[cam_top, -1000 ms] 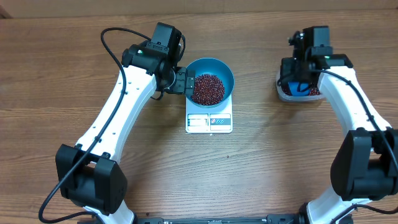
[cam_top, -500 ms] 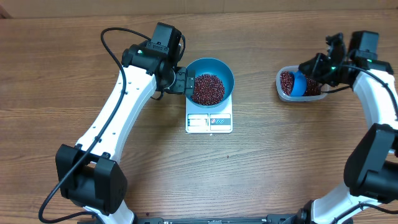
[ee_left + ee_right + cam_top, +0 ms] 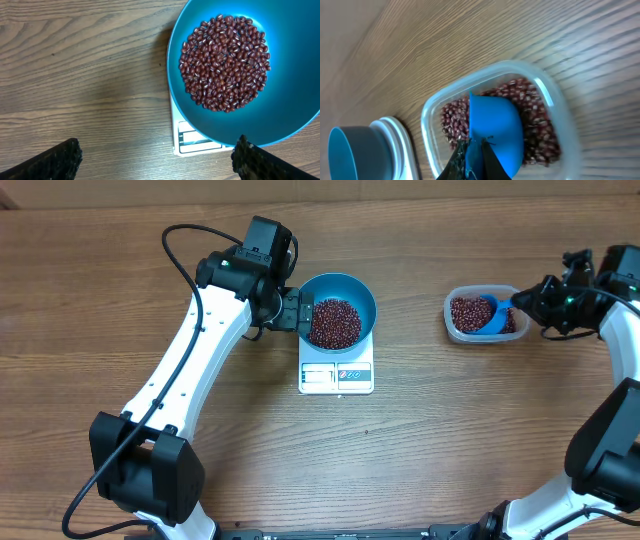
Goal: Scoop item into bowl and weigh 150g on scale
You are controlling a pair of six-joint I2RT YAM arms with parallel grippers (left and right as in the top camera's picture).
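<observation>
The blue bowl (image 3: 362, 298) stands on the white scale (image 3: 336, 376) and holds a heap of red-brown beans (image 3: 334, 322). My left gripper (image 3: 290, 310) is open at the bowl's left rim, with nothing between its fingers (image 3: 55, 160). The left wrist view shows the bowl (image 3: 295, 75), the beans (image 3: 225, 62) and a corner of the scale (image 3: 192, 142) above the left gripper (image 3: 157, 160). My right gripper (image 3: 522, 303) is shut on the handle of the small blue scoop (image 3: 490, 313). The scoop's cup (image 3: 495, 125) lies among more beans (image 3: 452, 117), just ahead of the right gripper (image 3: 475, 150).
A clear plastic tub (image 3: 452, 320) at the far right holds the remaining beans; its rim (image 3: 427, 125) shows in the right wrist view, with the bowl (image 3: 350, 155) and scale (image 3: 400, 140) to its left. Bare wooden table lies between scale and tub.
My right arm has swung out to the right of the tub, uncovering it, with the scoop still held and its cup in the tub. The left arm has not moved.
</observation>
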